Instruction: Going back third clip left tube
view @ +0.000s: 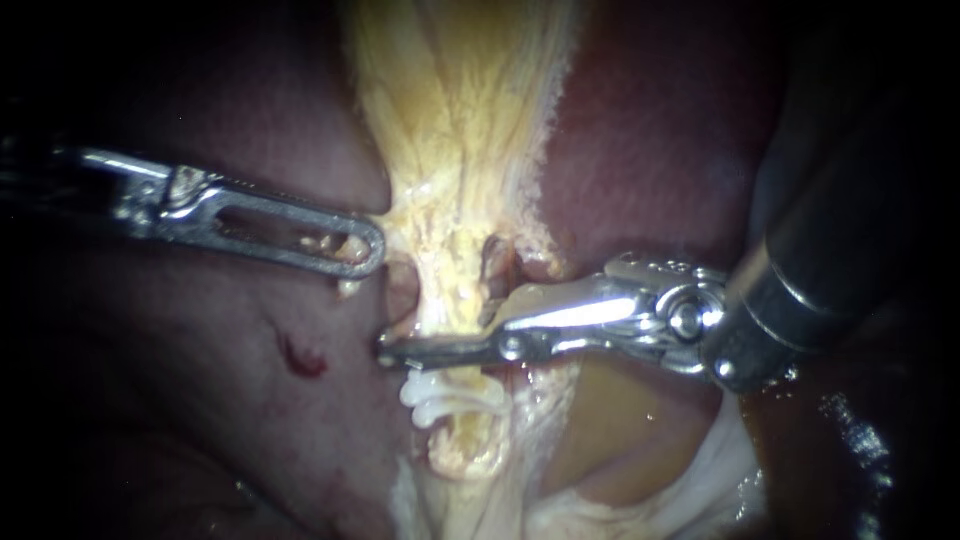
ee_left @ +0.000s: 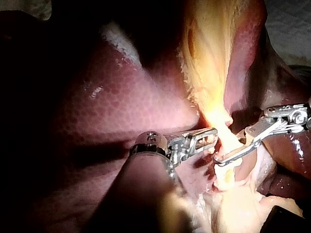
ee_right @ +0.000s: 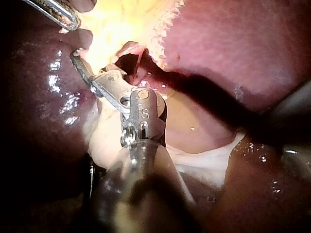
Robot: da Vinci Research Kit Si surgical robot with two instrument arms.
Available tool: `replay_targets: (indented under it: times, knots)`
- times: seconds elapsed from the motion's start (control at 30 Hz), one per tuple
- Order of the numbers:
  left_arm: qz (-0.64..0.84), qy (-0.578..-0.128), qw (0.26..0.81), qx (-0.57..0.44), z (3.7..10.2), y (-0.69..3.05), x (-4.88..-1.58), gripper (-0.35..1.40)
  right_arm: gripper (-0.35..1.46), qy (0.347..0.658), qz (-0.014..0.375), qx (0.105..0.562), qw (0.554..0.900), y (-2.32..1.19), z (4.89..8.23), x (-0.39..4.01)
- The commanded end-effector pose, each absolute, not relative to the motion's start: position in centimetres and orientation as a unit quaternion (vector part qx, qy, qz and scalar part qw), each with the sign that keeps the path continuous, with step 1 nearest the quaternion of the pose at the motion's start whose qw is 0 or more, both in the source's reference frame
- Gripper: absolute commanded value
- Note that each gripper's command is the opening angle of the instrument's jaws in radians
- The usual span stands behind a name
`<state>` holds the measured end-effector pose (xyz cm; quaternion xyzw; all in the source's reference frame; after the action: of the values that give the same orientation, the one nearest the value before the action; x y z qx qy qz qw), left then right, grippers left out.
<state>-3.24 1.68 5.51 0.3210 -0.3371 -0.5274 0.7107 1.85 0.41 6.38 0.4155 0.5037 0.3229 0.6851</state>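
A yellow tube (view: pixel 452 290) runs down the middle of the endoscope view between lobes of liver (view: pixel 180 420). White clips (view: pixel 445 392) sit across the tube low down. My right instrument (view: pixel 395 350) lies across the tube just above them, its tip past the tube's left side. In the left wrist view its jaws (ee_left: pixel 218 159) show a narrow gap with yellow tissue between them, so they are open. My left instrument (view: pixel 365 250) has slotted jaws, shut on the yellow tissue at the tube's left edge.
A small red bleeding spot (view: pixel 302 358) marks the liver left of the clips. Pale tan tissue (view: pixel 620 430) and a white membrane (view: pixel 720 470) lie under the right instrument's shaft. Dark red liver (view: pixel 650 130) flanks the tube on the right.
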Motion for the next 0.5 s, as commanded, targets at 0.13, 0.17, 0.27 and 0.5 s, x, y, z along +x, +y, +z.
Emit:
replay_targets:
  times: [0.13, 0.17, 0.27, 0.5]
  knots:
    - [-0.527, -0.337, 0.711, 0.321, 5.51, 1.68, -3.24, -0.35, -0.35, 0.504, 0.324, 0.414, 0.685, 0.4, 6.38, 1.85]
    - [-0.527, -0.337, 0.711, 0.321, 5.51, 1.68, -3.24, -0.35, -0.35, 0.504, 0.324, 0.414, 0.685, 0.4, 6.38, 1.85]
    - [-0.527, -0.337, 0.711, 0.321, 5.51, 1.68, -3.24, -0.35, -0.08, 0.515, 0.318, 0.416, 0.679, 0.38, 6.39, 1.87]
    - [-0.527, -0.337, 0.711, 0.321, 5.52, 1.69, -3.24, -0.35, 0.49, 0.547, 0.294, 0.377, 0.687, 0.34, 6.45, 2.09]
